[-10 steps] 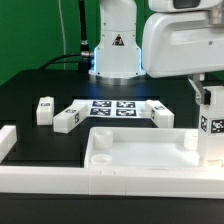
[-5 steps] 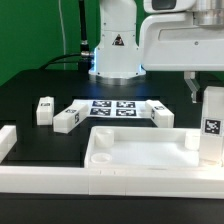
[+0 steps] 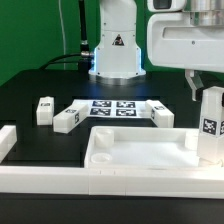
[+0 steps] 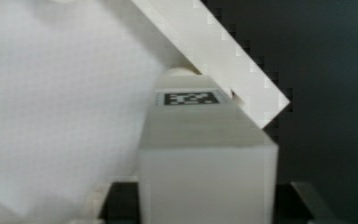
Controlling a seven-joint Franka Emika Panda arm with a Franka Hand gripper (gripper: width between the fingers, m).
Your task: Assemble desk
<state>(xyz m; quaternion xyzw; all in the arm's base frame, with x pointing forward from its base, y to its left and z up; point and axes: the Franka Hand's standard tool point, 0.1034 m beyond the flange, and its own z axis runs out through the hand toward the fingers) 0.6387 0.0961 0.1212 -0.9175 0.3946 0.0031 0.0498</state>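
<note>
While the gripper (image 3: 207, 92) is pinching one white leg (image 3: 209, 135) between its jaws, it is turning that leg in place. A second ago the leg was almost at the edge of the picture. Now it is still at the end of the tabletop (image 3: 140, 152). It is standing straight up and down, and it is staying at about the same height as before. Its bottom end is touching the tabletop.

From the wrist view, the leg is filling the middle of the picture. The slanted rim (image 4: 211, 50) of the tabletop is running just past the leg's far end, so the leg is already in that corner.

I think the arm is screwing the leg into the corner on the exterior view's right, where it is meant to go. The small move looks like a turn to screw the leg in, not a big carry. The leg does not look fixed on yet.

Three more legs (image 3: 44, 110) (image 3: 66, 119) (image 3: 162, 115) are lying on the black table (image 3: 30, 95), beside the marker board (image 3: 112, 108) and well apart from the gripper. They are waiting their turn, so the desk is only just getting started.
</note>
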